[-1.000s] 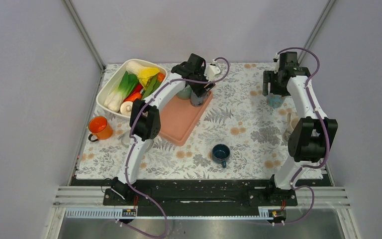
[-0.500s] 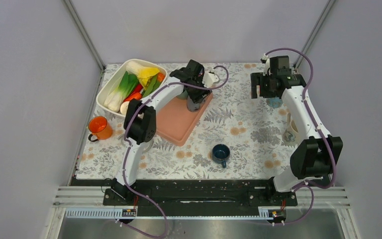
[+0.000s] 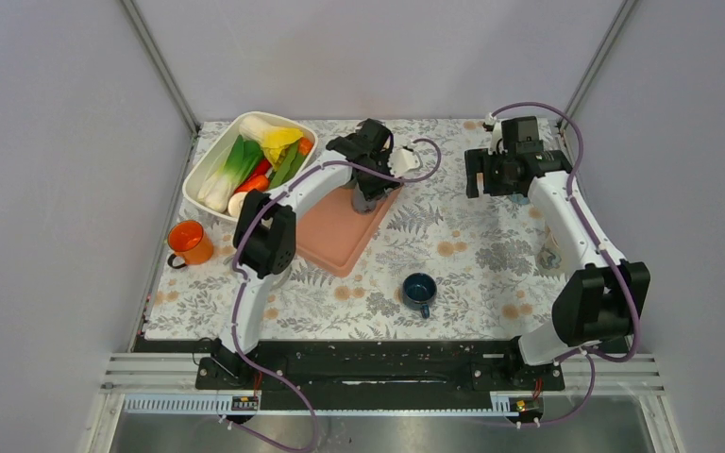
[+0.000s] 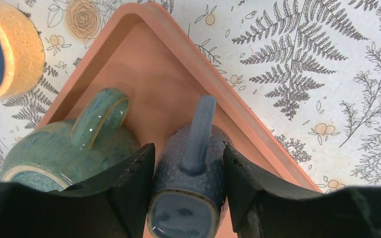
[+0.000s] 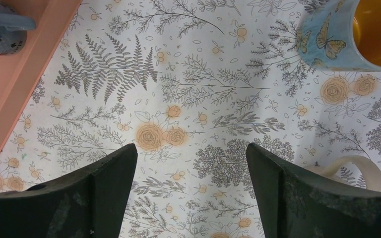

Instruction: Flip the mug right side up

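A blue-grey mug (image 4: 191,183) stands upside down on the pink tray (image 4: 149,64). Its base faces my left wrist camera and its handle points away. My left gripper (image 4: 188,151) is half open around it, one finger against each side. In the top view the left gripper (image 3: 366,189) is over the tray's far end (image 3: 335,236). A teal mug (image 4: 74,144) sits right beside the left finger. My right gripper (image 5: 191,148) is open and empty above the floral tablecloth; in the top view it (image 3: 491,175) hangs at the far right.
A butterfly mug (image 5: 347,34) and a cream mug (image 5: 349,166) stand near the right gripper. A dark blue mug (image 3: 420,291) is at the near centre and an orange mug (image 3: 189,243) at the left. A white bowl (image 3: 193,184) holds vegetables. A yellow-sided round object (image 4: 10,49) lies beyond the tray.
My right gripper has swung left, away from the butterfly mug. My left gripper has shifted slightly nearer along the tray, around the blue-grey mug.
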{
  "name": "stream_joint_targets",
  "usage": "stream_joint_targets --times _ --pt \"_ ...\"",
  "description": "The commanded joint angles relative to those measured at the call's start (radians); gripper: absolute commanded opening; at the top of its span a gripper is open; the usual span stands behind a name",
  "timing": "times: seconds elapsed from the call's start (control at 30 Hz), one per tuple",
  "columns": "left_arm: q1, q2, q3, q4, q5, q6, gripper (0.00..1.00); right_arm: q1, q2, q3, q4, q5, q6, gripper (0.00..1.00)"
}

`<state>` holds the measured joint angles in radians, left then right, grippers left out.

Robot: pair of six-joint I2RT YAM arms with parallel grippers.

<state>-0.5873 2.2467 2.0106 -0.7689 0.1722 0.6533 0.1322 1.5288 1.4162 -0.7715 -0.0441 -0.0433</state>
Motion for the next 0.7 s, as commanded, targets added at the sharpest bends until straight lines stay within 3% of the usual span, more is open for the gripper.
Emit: stream_joint_targets --times 0.0,0.17,0.23,0.33,0.47,0.5,0.6,0.67 --pt "-0.017 0.043 0.024 -0.020 -0.045 0.052 0.56 0.015 -0.068 -0.016 0.052 -0.021 0.010 0.90" --pt "-0.028 0.030 0.024 -0.049 -0.020 0.067 0.54 0.017 -0.065 -0.025 0.054 -0.023 0.007 0.90" --pt "-0.027 0.024 0.027 -0.081 -0.004 0.084 0.61 0.017 -0.065 -0.032 0.055 -0.026 0.005 0.90" --pt "-0.027 0.014 0.034 -0.136 0.038 0.096 0.80 0.017 -0.066 -0.038 0.058 -0.027 0.003 0.91" --pt "-0.028 0.028 0.057 -0.174 0.055 0.125 0.85 0.017 -0.067 -0.045 0.063 -0.036 0.003 0.91" --pt "-0.028 0.039 0.068 -0.176 0.044 0.125 0.81 0.017 -0.069 -0.047 0.064 -0.038 0.005 0.91" --pt "-0.028 0.070 0.100 -0.192 0.028 0.121 0.51 0.017 -0.076 -0.057 0.066 -0.043 0.004 0.91" --pt "-0.028 0.073 0.099 -0.195 0.034 0.123 0.41 0.017 -0.081 -0.065 0.071 -0.042 0.000 0.91"
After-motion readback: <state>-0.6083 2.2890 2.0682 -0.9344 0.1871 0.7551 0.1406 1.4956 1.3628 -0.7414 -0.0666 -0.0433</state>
